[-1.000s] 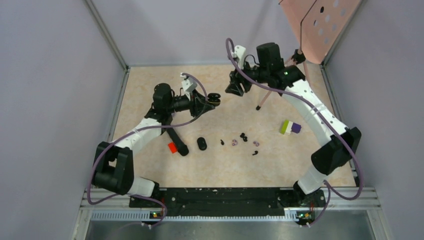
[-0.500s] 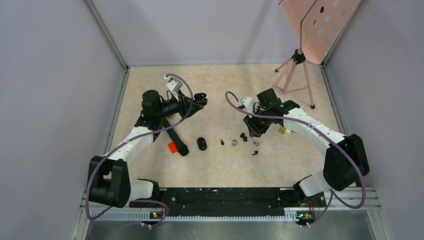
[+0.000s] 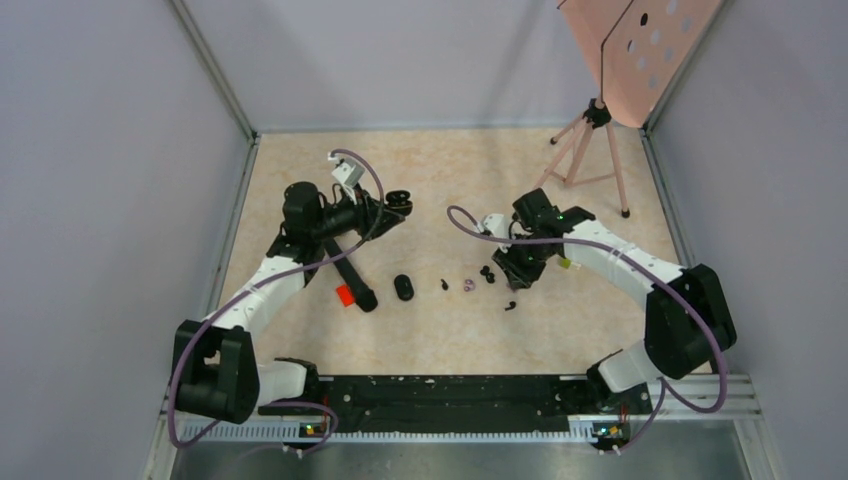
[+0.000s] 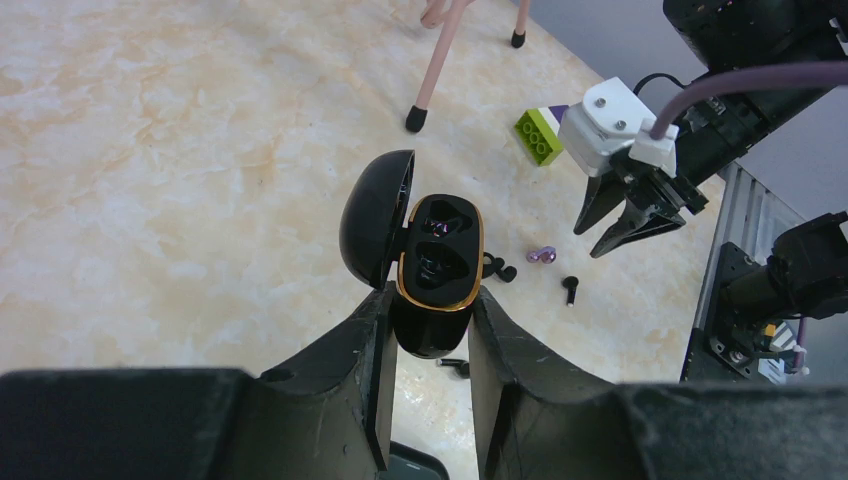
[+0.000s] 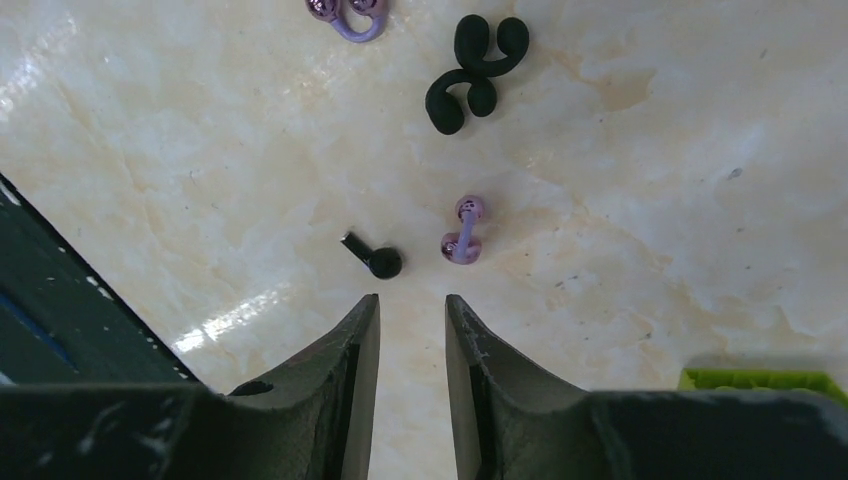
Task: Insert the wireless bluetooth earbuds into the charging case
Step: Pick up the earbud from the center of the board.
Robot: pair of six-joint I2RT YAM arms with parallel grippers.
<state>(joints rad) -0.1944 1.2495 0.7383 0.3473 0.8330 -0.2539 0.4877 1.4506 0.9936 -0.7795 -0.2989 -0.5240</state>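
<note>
Black with a gold rim, the charging case (image 4: 438, 262) is pinched between the fingers of the left gripper (image 4: 428, 312) and held above the table (image 4: 150, 150), with its lid (image 4: 372, 215) hinged back. The right gripper (image 5: 410, 305) points down at the table, fingers slightly parted with a narrow gap, gripping nothing. The wireless bluetooth earbuds (image 3: 468, 285) lie loose on the table just beyond its fingertips: a black stemmed bud (image 5: 375, 257), a purple bud (image 5: 464, 230) beside it, then a black pair (image 5: 475, 70) and another purple bud (image 5: 348, 15) farther off.

No writing, label, brand, number or sign is legible on anything in view.
</note>
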